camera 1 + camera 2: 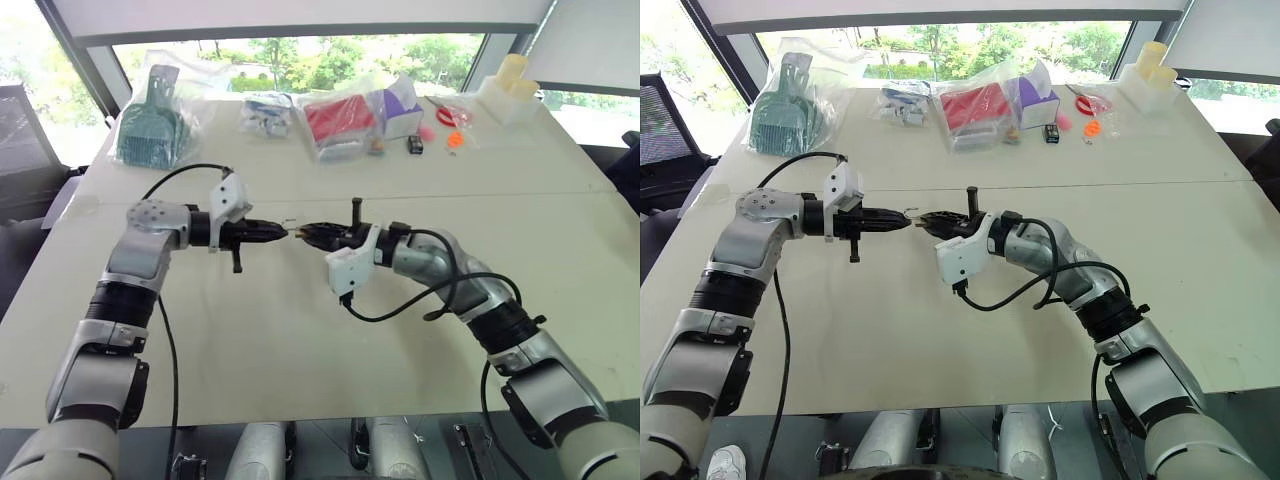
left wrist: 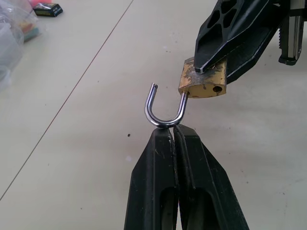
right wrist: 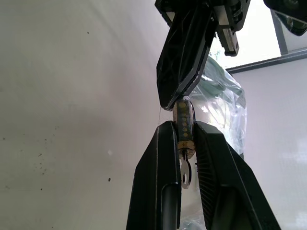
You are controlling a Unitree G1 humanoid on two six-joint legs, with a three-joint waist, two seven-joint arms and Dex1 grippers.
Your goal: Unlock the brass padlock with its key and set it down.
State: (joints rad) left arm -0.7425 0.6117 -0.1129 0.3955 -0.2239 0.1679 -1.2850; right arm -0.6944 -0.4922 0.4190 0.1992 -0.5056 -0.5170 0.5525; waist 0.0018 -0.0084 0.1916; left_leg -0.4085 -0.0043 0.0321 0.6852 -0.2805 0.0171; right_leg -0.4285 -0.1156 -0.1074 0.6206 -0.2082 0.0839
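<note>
Brass padlock [image 2: 202,82] clamped in right gripper [image 3: 184,139], shackle unlatched.

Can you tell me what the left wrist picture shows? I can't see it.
The brass padlock is open: one end of its silver shackle is free. The left end effector, shut, pinches the shackle's bend while the right end effector grips the brass body, above a pale table.

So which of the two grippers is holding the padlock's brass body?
The right gripper: its fingers clamp the brass padlock, while the left gripper pinches only the open shackle.
</note>
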